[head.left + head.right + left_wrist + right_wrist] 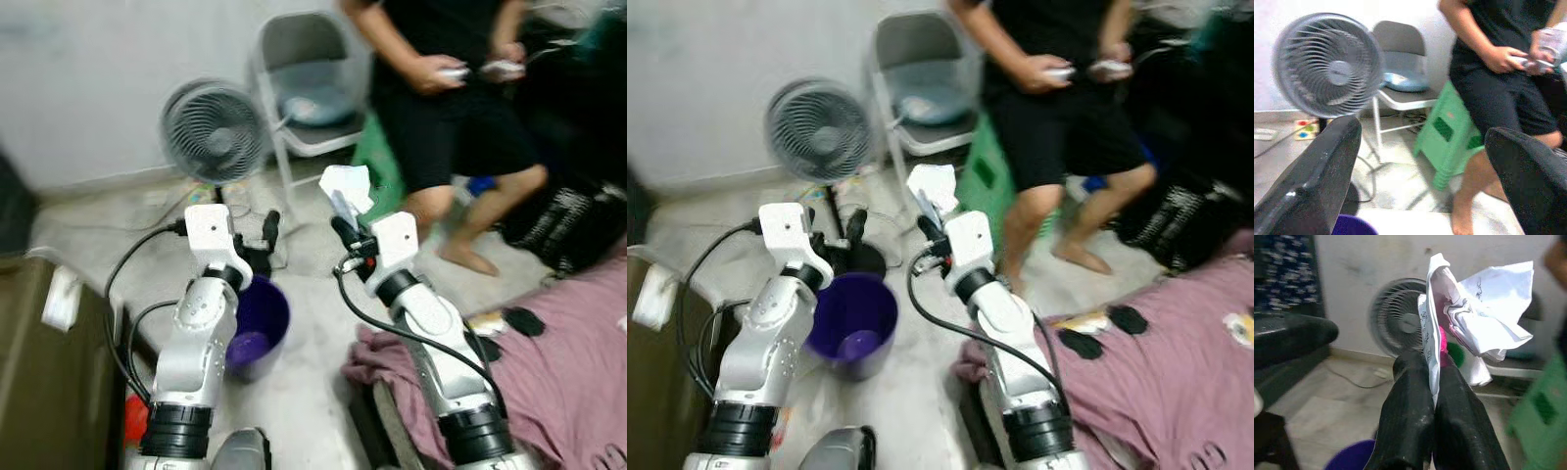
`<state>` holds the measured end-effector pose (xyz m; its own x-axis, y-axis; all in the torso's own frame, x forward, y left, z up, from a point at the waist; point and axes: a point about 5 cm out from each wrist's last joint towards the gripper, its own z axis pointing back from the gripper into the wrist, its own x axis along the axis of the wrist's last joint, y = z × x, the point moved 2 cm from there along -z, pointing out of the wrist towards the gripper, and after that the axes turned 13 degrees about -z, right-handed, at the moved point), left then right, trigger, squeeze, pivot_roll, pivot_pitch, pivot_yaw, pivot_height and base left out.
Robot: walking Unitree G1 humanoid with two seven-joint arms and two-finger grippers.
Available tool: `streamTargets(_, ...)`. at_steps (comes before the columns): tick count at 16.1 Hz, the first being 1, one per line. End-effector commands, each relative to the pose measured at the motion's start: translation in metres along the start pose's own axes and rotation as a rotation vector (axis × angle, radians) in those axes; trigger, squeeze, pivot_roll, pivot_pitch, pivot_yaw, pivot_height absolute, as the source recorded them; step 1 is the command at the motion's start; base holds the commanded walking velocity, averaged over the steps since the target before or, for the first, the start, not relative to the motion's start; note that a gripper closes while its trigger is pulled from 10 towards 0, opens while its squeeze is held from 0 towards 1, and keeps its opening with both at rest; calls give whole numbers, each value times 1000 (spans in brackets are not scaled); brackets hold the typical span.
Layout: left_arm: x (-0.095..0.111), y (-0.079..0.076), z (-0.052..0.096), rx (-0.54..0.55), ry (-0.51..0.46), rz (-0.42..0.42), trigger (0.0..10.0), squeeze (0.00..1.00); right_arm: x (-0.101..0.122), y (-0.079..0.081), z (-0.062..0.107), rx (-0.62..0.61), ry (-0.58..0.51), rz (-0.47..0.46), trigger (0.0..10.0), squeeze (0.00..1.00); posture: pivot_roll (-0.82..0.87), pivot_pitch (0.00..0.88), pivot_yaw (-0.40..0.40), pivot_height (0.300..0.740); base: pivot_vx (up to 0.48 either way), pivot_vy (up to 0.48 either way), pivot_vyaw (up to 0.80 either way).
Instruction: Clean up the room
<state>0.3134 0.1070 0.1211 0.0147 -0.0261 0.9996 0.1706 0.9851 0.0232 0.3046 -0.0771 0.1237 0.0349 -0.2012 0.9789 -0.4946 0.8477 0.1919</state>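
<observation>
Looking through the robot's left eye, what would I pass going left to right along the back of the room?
Round grey floor fan → grey folding chair → green plastic stool → person in black shorts.

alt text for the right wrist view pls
The right gripper pinches a crumpled white paper between its two shut black fingers. Behind it stand a grey fan by a pale wall and a purple bin on the floor below.

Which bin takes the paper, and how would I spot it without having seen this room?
Start at the grey fan standing by the wall. On the floor just in front of its base, beside the left arm and near the left end effector, sits the purple bin. It is round, open-topped and the lone deep purple thing on the pale floor.
</observation>
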Motion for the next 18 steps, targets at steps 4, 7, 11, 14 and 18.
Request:
streamTargets(4, 1, -4, -2, -7, -2, -10, 10000, 0, 7, 0, -2, 22, -21, 28, 10000, 0, -37, 0, -11, 740, 0, 0, 800)
streamTargets(7, 3, -4, -3, -7, -13, -14, 10000, 0, 8, 1, -2, 28, -25, 37, 10000, 0, -37, 0, -13, 740, 0, 0, 800)
streamTargets(11, 6, -4, -4, -2, -27, -13, 10000, 0, 9, 2, -3, 38, -30, 46, 10000, 0, -36, 0, -14, 740, 0, 0, 800)
streamTargets(14, 7, -4, -4, -2, -35, -10, 10000, 0, 10, 2, -4, 38, -34, 49, 10000, 0, -38, 0, -12, 740, 0, 0, 800)
streamTargets(18, 9, -6, -4, -28, -52, 0, 10000, 0, 11, -3, -5, -2, -47, 24, 10000, 0, -40, 0, -13, 740, 0, 0, 338)
